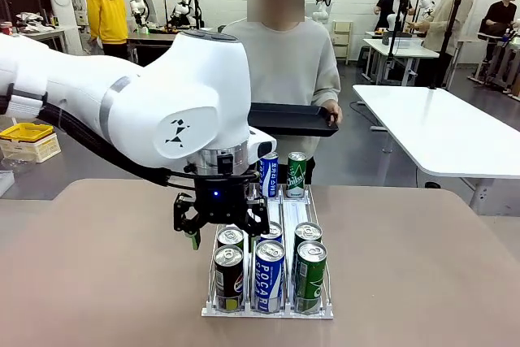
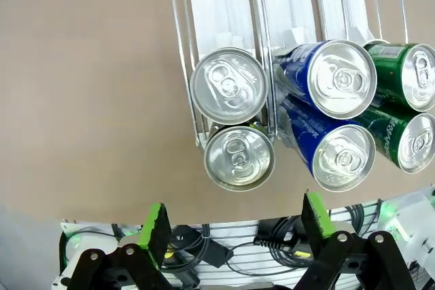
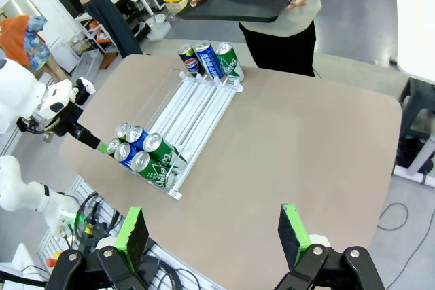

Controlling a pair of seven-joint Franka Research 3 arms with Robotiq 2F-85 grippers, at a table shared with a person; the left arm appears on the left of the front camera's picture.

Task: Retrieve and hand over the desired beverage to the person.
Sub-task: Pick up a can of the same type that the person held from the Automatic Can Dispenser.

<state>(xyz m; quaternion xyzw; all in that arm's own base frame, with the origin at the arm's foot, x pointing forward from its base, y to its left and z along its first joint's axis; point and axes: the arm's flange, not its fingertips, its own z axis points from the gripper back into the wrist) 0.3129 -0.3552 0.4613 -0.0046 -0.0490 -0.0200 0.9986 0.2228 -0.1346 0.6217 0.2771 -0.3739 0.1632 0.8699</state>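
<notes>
We log a lab room with white tables behind. The brown table carries a rack of cans. The person holds a black tray at its far edge. The left end effector gapes empty over the near cans. The right end effector is spread wide and empty, high above the table.

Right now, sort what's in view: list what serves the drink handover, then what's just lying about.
Job in hand: person, black tray, can rack, cans, left gripper open above them.
Lying about: yellow box, white side table.
</notes>
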